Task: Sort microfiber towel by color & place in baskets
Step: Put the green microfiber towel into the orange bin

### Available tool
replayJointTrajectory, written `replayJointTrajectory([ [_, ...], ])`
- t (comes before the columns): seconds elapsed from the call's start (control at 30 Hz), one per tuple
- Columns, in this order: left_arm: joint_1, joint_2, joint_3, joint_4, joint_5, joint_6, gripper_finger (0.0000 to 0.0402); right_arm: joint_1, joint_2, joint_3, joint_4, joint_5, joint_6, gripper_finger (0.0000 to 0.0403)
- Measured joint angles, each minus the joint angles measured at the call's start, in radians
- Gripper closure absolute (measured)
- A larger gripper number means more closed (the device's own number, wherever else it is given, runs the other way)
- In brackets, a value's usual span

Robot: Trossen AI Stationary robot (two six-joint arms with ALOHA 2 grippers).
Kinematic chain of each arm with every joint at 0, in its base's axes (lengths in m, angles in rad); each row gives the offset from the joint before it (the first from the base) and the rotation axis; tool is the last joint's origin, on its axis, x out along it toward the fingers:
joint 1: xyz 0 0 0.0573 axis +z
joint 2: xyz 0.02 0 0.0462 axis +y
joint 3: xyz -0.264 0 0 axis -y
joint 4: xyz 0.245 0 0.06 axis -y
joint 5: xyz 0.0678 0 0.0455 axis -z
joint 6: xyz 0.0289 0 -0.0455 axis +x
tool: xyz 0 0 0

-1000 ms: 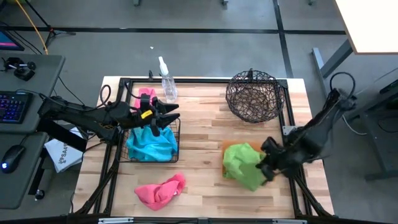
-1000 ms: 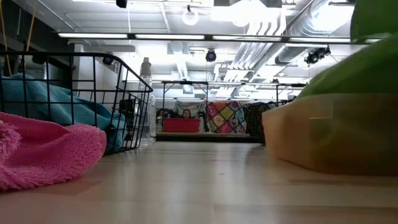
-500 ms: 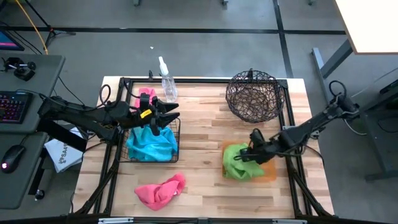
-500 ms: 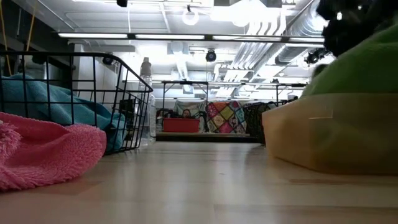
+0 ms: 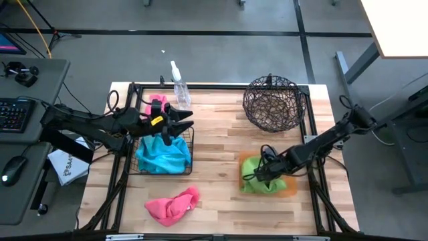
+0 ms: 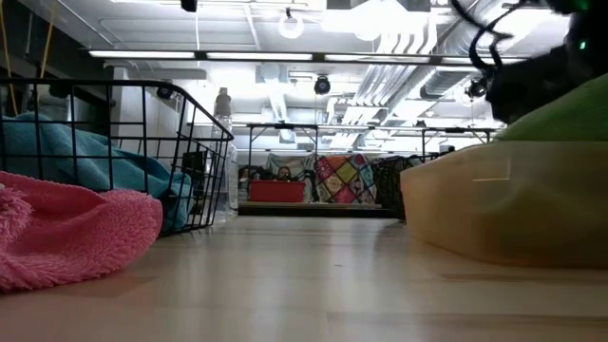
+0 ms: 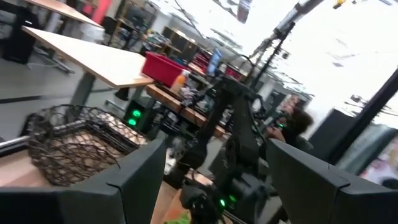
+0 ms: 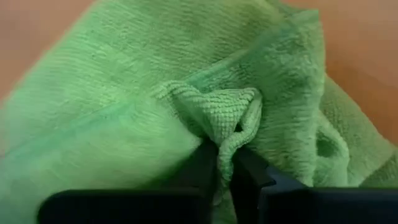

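Trouble, as I judged it from my station, lay in the release. My right pincer [image 8: 224, 163] was pinched on a raised fold of the green microfiber towel [image 5: 257, 175], which lay bunched in the flat shallow orange rectangular tray [image 5: 289, 188]. If I lifted away before the fingers had parted fully, that fold could snag and drag the cloth back out over the tray's rim, though the towel for now seemed to lie inside the edge facing the square black wire-grid basket [image 5: 189, 152].

My left pincer [image 5: 179, 121] hung with its fingers apart above that basket, over the teal microfiber towel [image 5: 160, 155] heaped inside. Left there, I thought it might crowd any later drop.

A pink microfiber towel [image 5: 172, 205] lay on the wooden table [image 5: 214, 140] on the near side of the basket, away from the clear spray bottle [image 5: 179, 88], and the round dark brown woven-wire bowl basket [image 5: 273, 102] stood beyond the tray. I could not tell what, if anything, lay in it.
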Motion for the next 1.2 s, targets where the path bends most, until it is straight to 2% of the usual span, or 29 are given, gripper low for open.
replayJointTrajectory([
  [0.2,0.0,0.0,0.0,-0.002,0.049,0.021,0.0138,0.001,-0.11,0.062,-0.099,-0.006,-0.077,0.028],
  [0.33,0.0,-0.002,0.0,-0.004,0.049,0.071,0.0138,0.0,-0.182,0.15,-0.278,-0.014,-0.134,0.0213],
  [0.47,0.0,-0.02,0.0,-0.028,0.049,0.126,0.0138,0.0,-0.243,0.264,-0.444,0.036,-0.135,0.0169],
  [0.57,0.0,-0.041,0.0,-0.083,0.05,0.132,0.0138,0.001,-0.272,0.334,-0.424,0.02,-0.132,0.0157],
  [0.73,0.0,-0.075,0.0,-0.204,0.06,0.068,0.0138,0.075,-0.231,0.376,-0.171,-0.228,-0.105,0.0155],
  [0.8,-0.001,-0.078,0.0,-0.23,0.061,0.04,0.0138,0.124,-0.187,0.374,-0.059,-0.278,-0.082,0.0155],
  [0.87,-0.001,-0.078,0.0,-0.245,0.061,0.019,0.0138,0.164,-0.131,0.374,-0.021,-0.312,-0.064,0.0155],
  [1.07,-0.001,-0.071,0.0,-0.242,0.053,0.008,0.0138,0.213,0.035,0.372,-0.156,-0.298,0.025,0.0155],
  [1.2,0.0,-0.072,0.0,-0.234,0.026,0.008,0.0138,0.191,0.078,0.371,-0.208,-0.222,0.032,0.0155],
])
